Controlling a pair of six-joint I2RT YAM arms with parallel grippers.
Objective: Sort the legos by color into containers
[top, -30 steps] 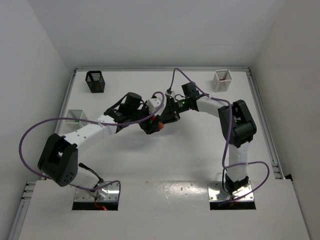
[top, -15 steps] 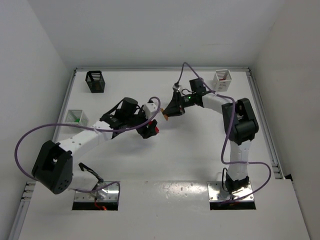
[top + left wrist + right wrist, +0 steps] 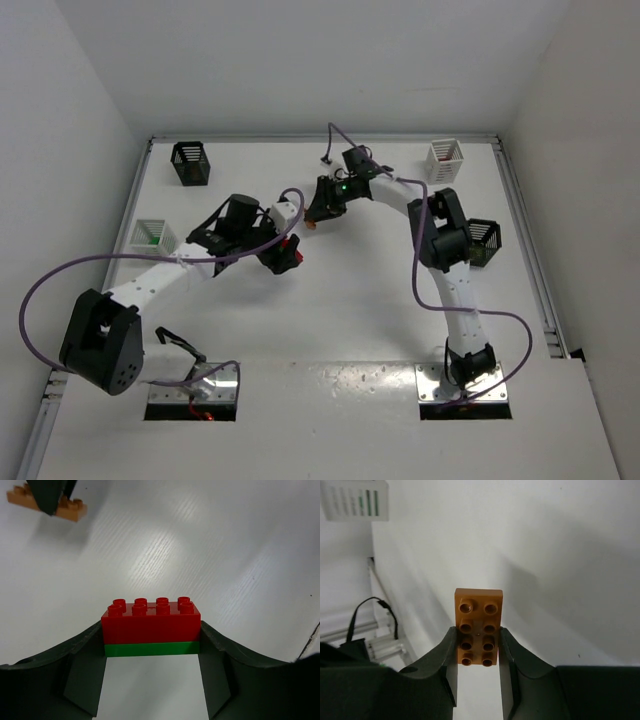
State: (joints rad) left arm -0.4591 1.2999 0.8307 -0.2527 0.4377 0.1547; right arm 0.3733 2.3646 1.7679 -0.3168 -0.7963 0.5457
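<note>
My left gripper (image 3: 151,635) is shut on a two-piece lego stack: a red brick (image 3: 150,621) sitting on a thin green plate (image 3: 151,649). From above, this gripper (image 3: 285,256) hangs over the table's middle. My right gripper (image 3: 478,635) is shut on a flat orange-brown plate (image 3: 479,625), gripped by its long sides. It hovers just up and right of the left gripper (image 3: 314,221), apart from it. In the left wrist view the same orange-brown plate (image 3: 47,506) shows at the top left.
Four baskets stand around: a black one (image 3: 190,163) at the back left, a white one (image 3: 445,160) at the back right, a white one holding green (image 3: 152,235) at the left edge, and a black one (image 3: 484,243) half behind the right arm. The white-green basket (image 3: 355,500) also shows from the right wrist.
The two grippers, close together a second ago, have drawn apart. The right one carried the orange-brown plate back and left. The left one shifted left with the red-green stack.
</note>
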